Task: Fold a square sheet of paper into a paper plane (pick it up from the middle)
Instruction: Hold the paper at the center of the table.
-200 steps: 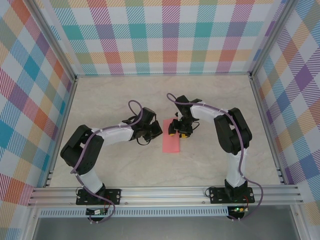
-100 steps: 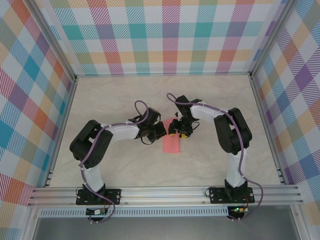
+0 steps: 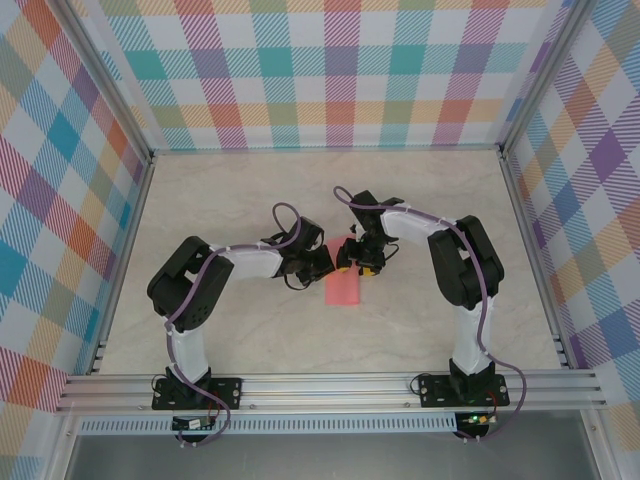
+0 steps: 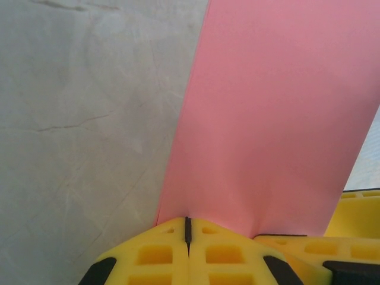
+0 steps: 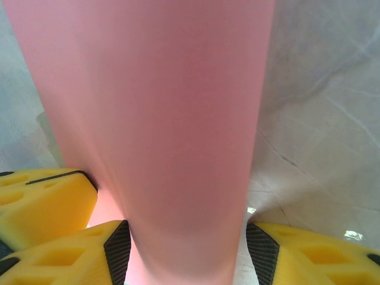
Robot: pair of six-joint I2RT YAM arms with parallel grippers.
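Observation:
The square sheet of paper (image 3: 343,288) lies mid-table as a narrow salmon-pink strip, its far end under both grippers. My right gripper (image 3: 357,262) straddles that end; in the right wrist view the paper (image 5: 154,119) bows up between the two black pads (image 5: 117,252), touching both, so the right gripper (image 5: 187,252) is part open with it across its width. My left gripper (image 3: 325,265) is shut, its yellow tips (image 4: 187,221) pressed against the paper's left edge (image 4: 273,119), which puckers slightly there. Whether paper sits between those tips cannot be told.
The marble-patterned table (image 3: 230,200) is boxed in by plaid walls (image 3: 340,80) on three sides. An aluminium rail (image 3: 330,390) runs along the near edge by the arm bases. A right-gripper finger (image 4: 356,208) shows beside the left tips.
The left arm has reached right, bringing its shut gripper up against the paper's left edge. The right gripper and the paper have stayed put.

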